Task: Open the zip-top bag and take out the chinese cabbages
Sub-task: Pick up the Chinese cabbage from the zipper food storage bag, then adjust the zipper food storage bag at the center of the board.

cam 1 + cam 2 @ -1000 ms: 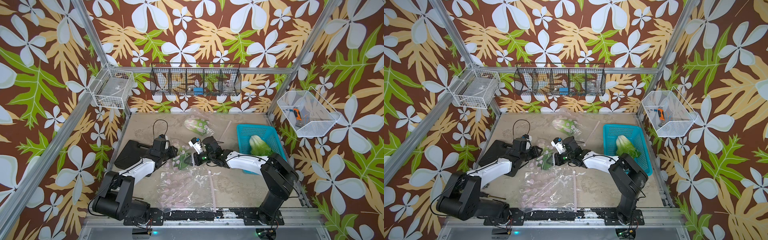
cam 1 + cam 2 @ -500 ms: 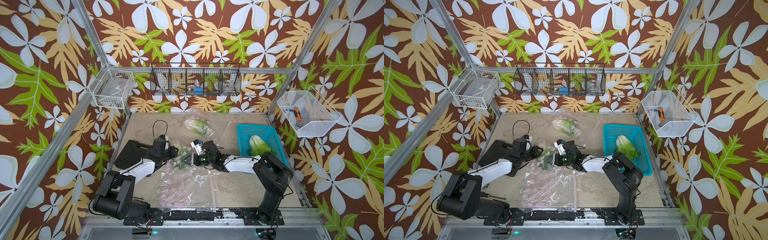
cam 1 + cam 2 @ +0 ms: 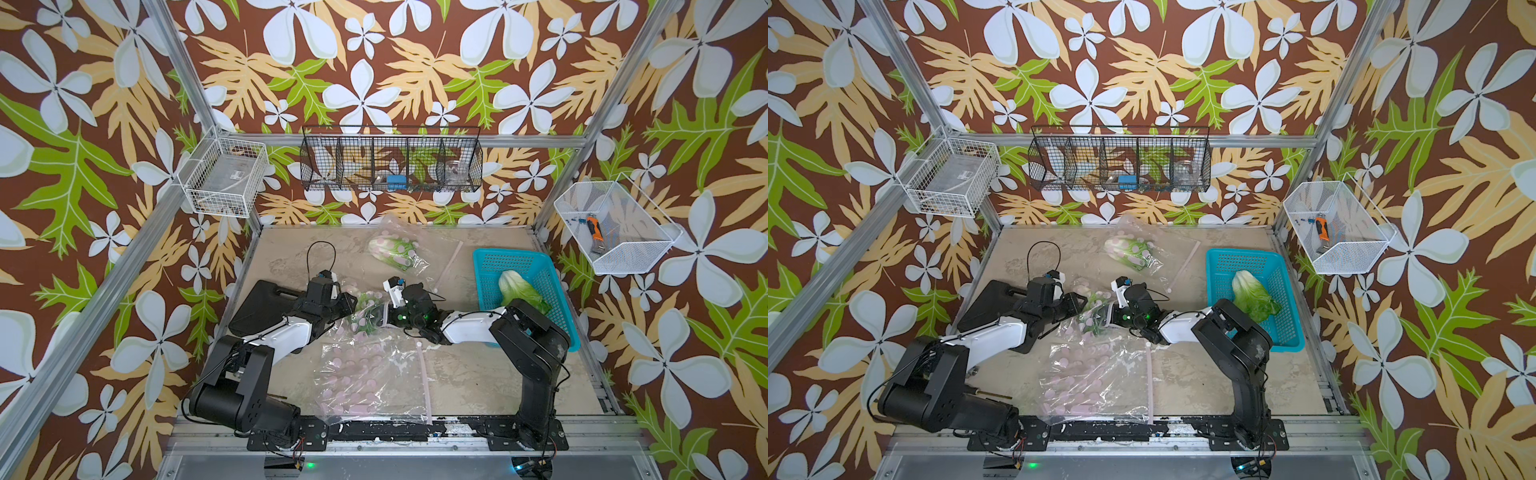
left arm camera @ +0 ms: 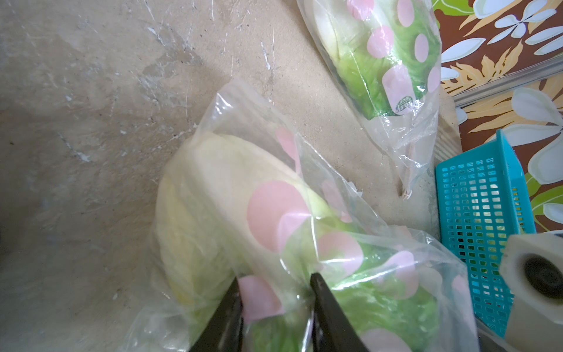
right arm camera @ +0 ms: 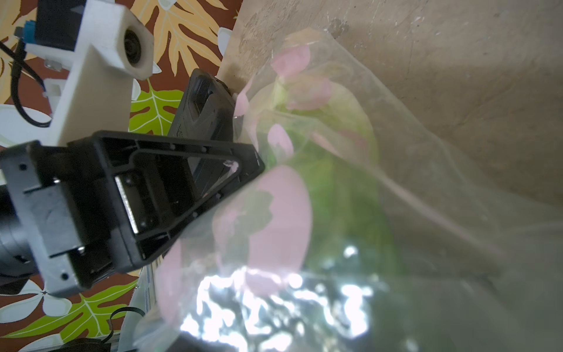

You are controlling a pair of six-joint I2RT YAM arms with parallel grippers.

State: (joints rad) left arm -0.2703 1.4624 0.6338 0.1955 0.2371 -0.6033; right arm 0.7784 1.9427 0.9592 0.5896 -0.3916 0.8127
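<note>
Plastic film, clear with pink dots, is what your left gripper (image 4: 274, 277) has hold of. Its 2 black fingers (image 4: 324, 304) stand narrow, pinching a fold of the zip-top bag (image 4: 304, 213) over the green leaf end of the bagged cabbage (image 4: 198, 213). The pale base of that cabbage points away from the left gripper. In both top views you find this bag mid-table (image 3: 365, 318), between your 2 arms.

Your right gripper (image 3: 384, 318) meets the bag from the opposite side, with its tip at the film. In the right wrist view loose film lies across the lens and hides the fingers. You cannot tell how its jaws stand, or whether they grip anything.

Of the 3 chinese cabbages, 1 is the bagged one at the grippers. The rear cabbage (image 3: 395, 249) lies inside a second dotted bag (image 3: 415, 266) near the back wall, well apart from both grippers. The basket cabbage (image 3: 519, 291) lies bare in the blue basket (image 3: 511, 254) at the right side of the table (image 3: 478, 374), leaf end toward the front.

An empty dotted bag (image 3: 370, 382) lies flat near the front edge, just in front of the held bag.
</note>
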